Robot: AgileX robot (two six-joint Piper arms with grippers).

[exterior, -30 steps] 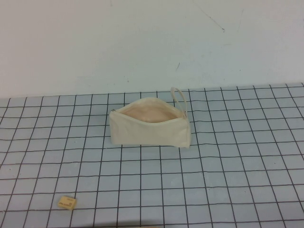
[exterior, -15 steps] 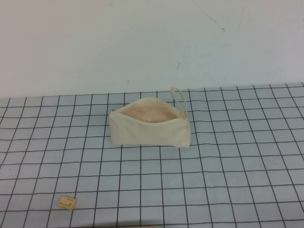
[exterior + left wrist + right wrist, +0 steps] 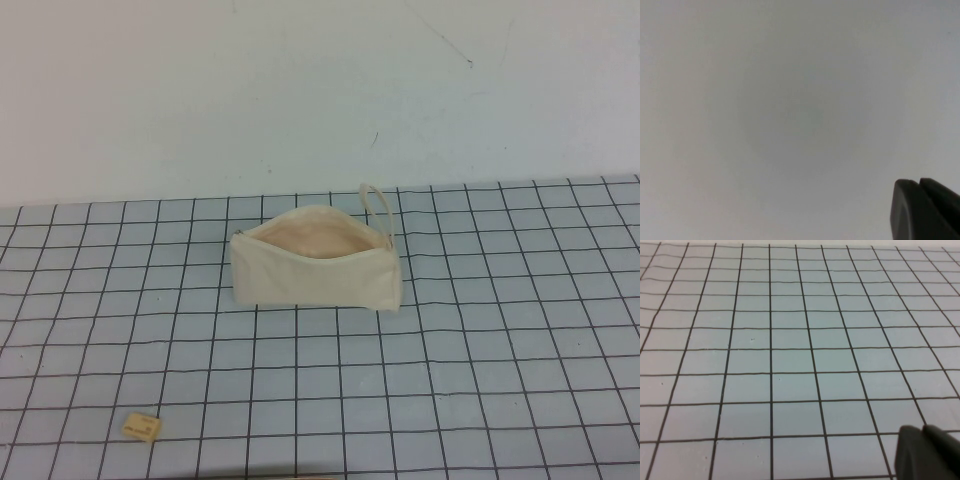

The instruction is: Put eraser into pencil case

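Observation:
The pencil case (image 3: 315, 270) is a cream-white fabric pouch that stands unzipped mid-table, with its peach lining showing and its loop strap (image 3: 377, 208) at the far right end. The eraser (image 3: 141, 426) is a tiny tan block that lies alone near the front left edge, well apart from the pouch. Neither arm shows in the high view. My left gripper (image 3: 919, 182) shows only two dark tips pressed together against a blank pale surface. My right gripper (image 3: 923, 429) shows two dark tips pressed together above the bare gridded mat, holding nothing.
A pale blue mat with a black grid (image 3: 480, 330) covers the table. A plain white wall (image 3: 300, 90) rises behind it. The right wrist view shows only bare grid squares (image 3: 790, 360).

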